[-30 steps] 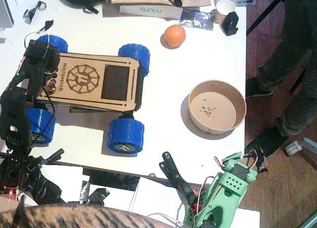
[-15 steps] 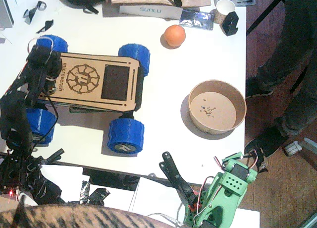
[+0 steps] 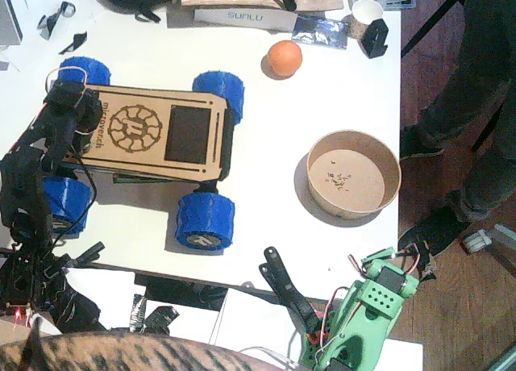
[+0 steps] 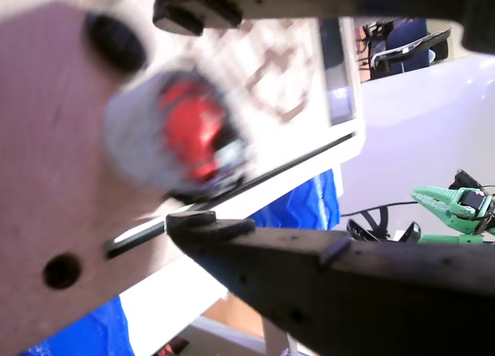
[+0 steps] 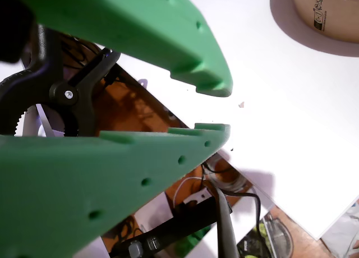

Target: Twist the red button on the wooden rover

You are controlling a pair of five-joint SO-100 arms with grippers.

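Observation:
The wooden rover, with its plywood deck and blue wheels, stands on the left of the white table. My left gripper, black, hangs over the deck's left end and hides the red button in the fixed view. A wrist view shows the red button, blurred, with its silvery collar. The left gripper is open, with one dark jaw above the button and one just below it. My right gripper, green, is slightly open and holds nothing. It hangs at the table's front edge, far from the rover.
A round cardboard bowl sits to the right of the rover, and an orange ball lies behind it. Boxes and a white cup line the back edge. A person's legs stand to the right of the table. A black clamp sits at the front edge.
My left gripper has shifted slightly down and right over the rover's left end. The right arm and the rover have not moved.

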